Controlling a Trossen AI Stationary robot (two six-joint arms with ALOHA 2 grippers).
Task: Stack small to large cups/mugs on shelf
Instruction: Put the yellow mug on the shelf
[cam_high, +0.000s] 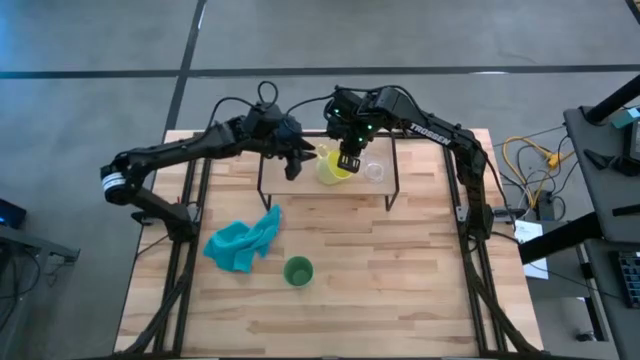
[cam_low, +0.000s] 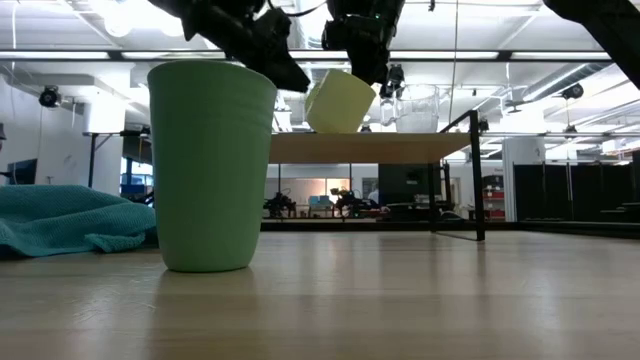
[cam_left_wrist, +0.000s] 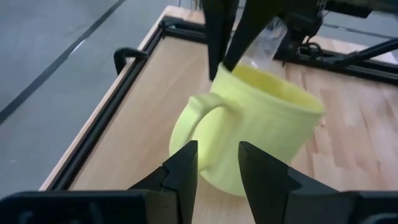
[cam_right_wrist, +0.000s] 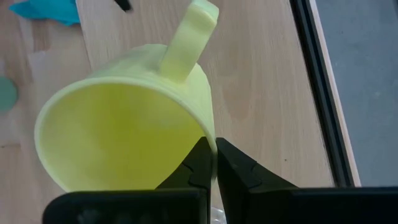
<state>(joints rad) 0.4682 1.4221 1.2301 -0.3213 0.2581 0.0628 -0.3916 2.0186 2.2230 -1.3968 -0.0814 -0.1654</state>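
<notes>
The yellow handled mug (cam_high: 333, 171) hangs tilted over the shelf (cam_low: 400, 147), a wooden plank on thin black legs. My right gripper (cam_right_wrist: 214, 151) is shut on the mug's rim. My left gripper (cam_left_wrist: 217, 158) is open just beside the mug's handle (cam_left_wrist: 202, 115), with its fingers short of the mug. The clear glass cup (cam_high: 374, 170) stands upright on the shelf next to the mug, and it also shows in the low view (cam_low: 418, 108). The green handleless cup (cam_high: 297, 270) stands upright on the tabletop near the front. My right gripper pinches the mug's rim (cam_right_wrist: 210, 138) close to the handle, one finger inside the mug and one outside. The fingers come from above, pointing down. The mug hangs tilted (cam_low: 340, 100), its bottom at or just above the shelf plank; I cannot tell if it touches.
A crumpled teal cloth (cam_high: 243, 240) lies on the tabletop at the left, near the green cup. The shelf's black legs (cam_low: 476, 175) stand at the far middle of the table. Black frame rails (cam_high: 190, 215) run along both table sides.
</notes>
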